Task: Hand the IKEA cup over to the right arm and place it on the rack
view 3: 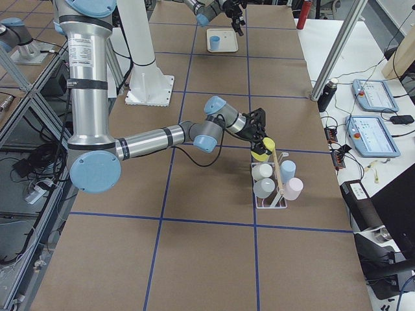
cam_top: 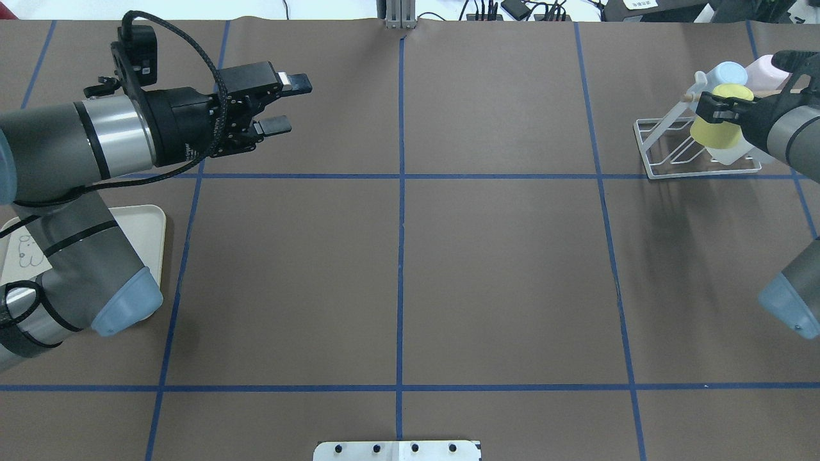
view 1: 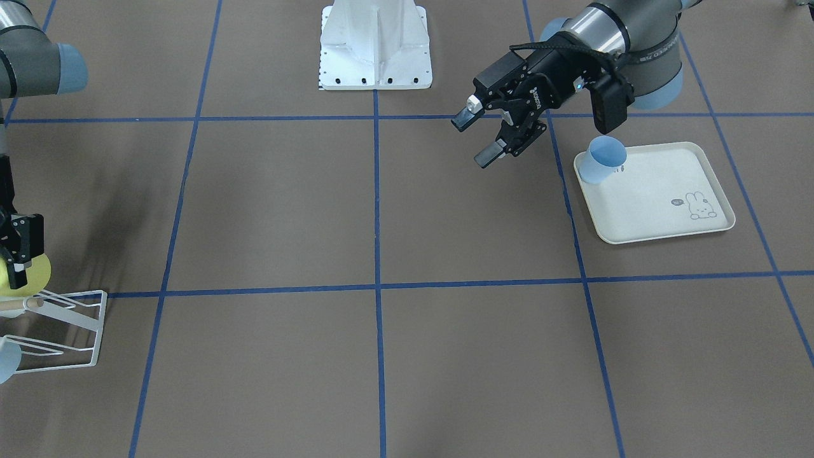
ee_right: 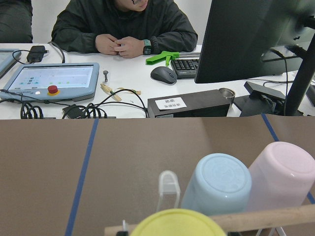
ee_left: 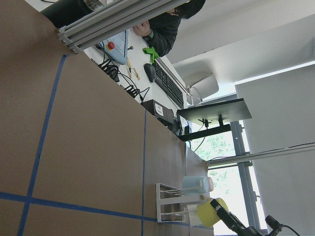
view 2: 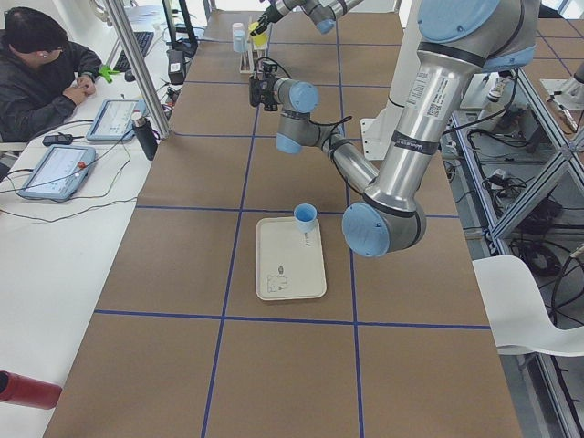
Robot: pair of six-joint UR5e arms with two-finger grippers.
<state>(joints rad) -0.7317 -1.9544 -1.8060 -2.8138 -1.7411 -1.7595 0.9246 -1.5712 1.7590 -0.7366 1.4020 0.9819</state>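
At the rack [cam_top: 641, 146], the right hand [cam_top: 715, 109] grips the yellow cup [cam_top: 714, 134], seemingly mid-placement, needing seating then release; the left hand [cam_top: 291, 102] hangs open.

Brown table [cam_top: 397, 269] carries white rack [cam_top: 669, 155], cream tray [view 1: 655, 203].

The left arm [cam_top: 96, 137] reaches out level above the table [cam_top: 500, 269], with its elbow folded back near its own corner. Its wrist is turned so that the left gripper [cam_top: 287, 102] points sideways toward the table's middle. The two fingers [cam_top: 296, 81] stand well apart with nothing between them. The right arm [cam_top: 791, 128] stretches to the far corner on its own side. There the right gripper [cam_top: 712, 107] is clamped on a yellow cup [cam_top: 714, 131].
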